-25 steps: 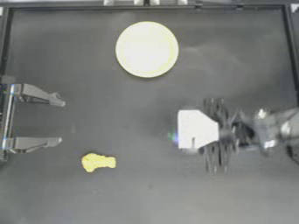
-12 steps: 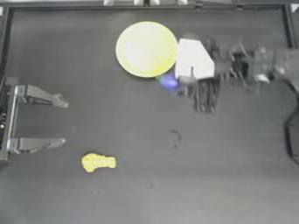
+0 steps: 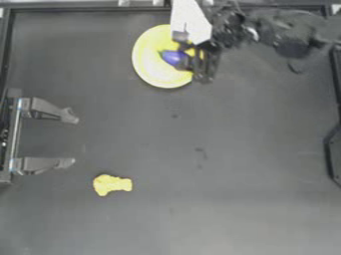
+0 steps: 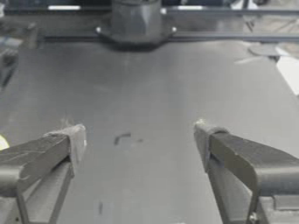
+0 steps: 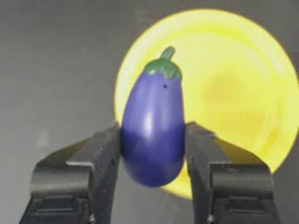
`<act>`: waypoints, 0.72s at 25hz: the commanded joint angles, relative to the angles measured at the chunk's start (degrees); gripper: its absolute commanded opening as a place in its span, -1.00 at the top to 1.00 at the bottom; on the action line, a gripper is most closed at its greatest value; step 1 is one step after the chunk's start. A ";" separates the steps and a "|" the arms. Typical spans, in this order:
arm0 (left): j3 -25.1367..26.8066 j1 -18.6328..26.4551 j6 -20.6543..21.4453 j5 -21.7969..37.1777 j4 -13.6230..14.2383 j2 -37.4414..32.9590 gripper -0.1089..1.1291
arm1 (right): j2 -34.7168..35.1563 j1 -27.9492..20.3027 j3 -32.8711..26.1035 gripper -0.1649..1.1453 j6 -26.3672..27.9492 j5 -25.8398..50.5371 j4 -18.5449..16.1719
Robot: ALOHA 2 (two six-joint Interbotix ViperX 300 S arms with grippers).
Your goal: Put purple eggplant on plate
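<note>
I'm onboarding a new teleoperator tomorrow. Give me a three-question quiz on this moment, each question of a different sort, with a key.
1. True or false: the purple eggplant lies loose on the plate.
2. Which gripper holds it? A) left gripper B) right gripper
3. Fill in: the lumpy yellow object lies on the ____, far from the plate.

Key: 1 false, it is clamped between the jaws over the plate; 2 B; 3 table.

Top camera looks straight down, whole table [image 3: 200, 199] in view. Left wrist camera sits low at table's left side, faces across bare surface. Right wrist camera looks close along its jaws at plate [image 5: 245, 87], shared with top view [image 3: 150, 69].
</note>
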 commanded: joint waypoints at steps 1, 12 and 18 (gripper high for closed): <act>-0.53 0.26 0.09 -0.53 -0.09 1.05 -0.84 | 2.72 -1.58 -4.39 0.54 -2.29 0.44 2.81; -0.35 1.49 0.26 -0.53 -0.09 1.05 -0.84 | 9.93 -2.46 -10.20 0.53 -3.16 3.08 1.58; -0.35 1.49 0.26 -0.53 -0.09 1.05 -0.84 | 12.74 -2.46 -12.13 0.51 -3.16 3.60 0.97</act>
